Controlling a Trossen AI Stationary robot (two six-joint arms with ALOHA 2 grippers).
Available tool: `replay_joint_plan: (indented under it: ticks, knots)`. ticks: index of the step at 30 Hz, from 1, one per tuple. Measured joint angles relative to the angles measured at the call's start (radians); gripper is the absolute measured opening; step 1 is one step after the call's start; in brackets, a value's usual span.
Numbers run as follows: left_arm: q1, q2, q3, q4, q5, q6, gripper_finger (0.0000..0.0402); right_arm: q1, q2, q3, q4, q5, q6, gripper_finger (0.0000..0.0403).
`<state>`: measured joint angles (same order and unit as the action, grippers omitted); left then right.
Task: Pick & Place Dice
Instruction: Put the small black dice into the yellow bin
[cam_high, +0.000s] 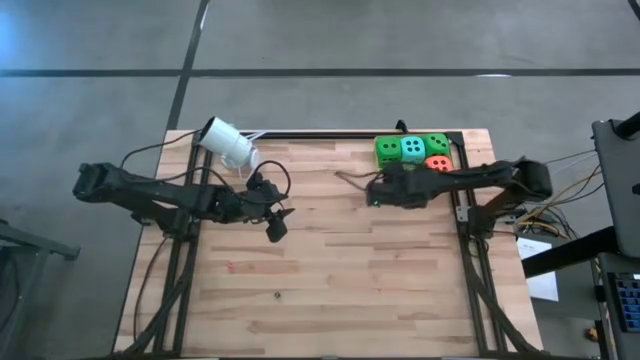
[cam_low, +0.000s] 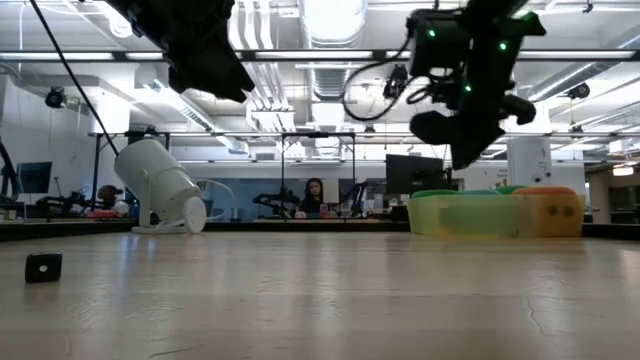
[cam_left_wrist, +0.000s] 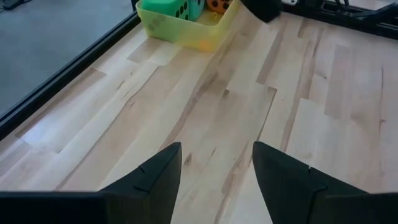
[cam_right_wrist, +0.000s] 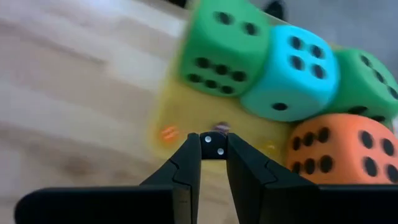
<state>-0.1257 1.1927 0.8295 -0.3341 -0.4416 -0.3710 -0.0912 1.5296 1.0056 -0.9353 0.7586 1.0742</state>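
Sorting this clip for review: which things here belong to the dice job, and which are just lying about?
Job:
- two green dice
- teal die
- orange die
- yellow tray holding all four
- right tool, shut on a small black die, beside the tray
- another small black die, on the table

Lying about:
- white lamp tipped on the table
- left tool, open, waiting

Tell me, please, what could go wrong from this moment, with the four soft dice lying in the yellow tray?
1. The right gripper is shut on a small black die, just short of the translucent yellow plastic tray; moving forward, it may push the tray instead of reaching a die.
2. The two bright green foam dice, the turquoise die and the orange-red die are packed tightly, so gripping one may drag its neighbours.
3. The left gripper is open above bare wood, far from helping.
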Motion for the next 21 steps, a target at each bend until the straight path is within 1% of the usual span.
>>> replay_joint_plan:
  ticks: [3, 5, 8, 11, 16, 21]
  knots:
    - [0.0, 0.0, 0.0, 0.005, 0.0, 0.0, 0.0203, -0.06, -0.056, -0.065, 0.039, -0.002, 0.002, 0.0054]
    - [0.0, 0.0, 0.0, 0.011, 0.0, 0.0, 0.0203, -0.101, -0.082, -0.1, 0.087, -0.014, -0.032, 0.0054]
    - [0.0, 0.0, 0.002, 0.024, 0.0, 0.005, 0.0203, -0.162, -0.103, -0.139, 0.164, -0.05, -0.107, 0.0054]
    - [0.0, 0.0, 0.002, 0.04, 0.0, 0.008, 0.0203, -0.207, -0.108, -0.164, 0.197, -0.056, -0.132, 0.0054]
    - [0.0, 0.0, 0.002, 0.042, 0.0, 0.008, 0.0203, -0.241, -0.108, -0.179, 0.195, -0.087, -0.131, 0.0054]
    - [0.0, 0.0, 0.003, 0.046, 0.0, 0.008, 0.0203, -0.249, -0.108, -0.178, 0.215, -0.105, -0.133, 0.006]
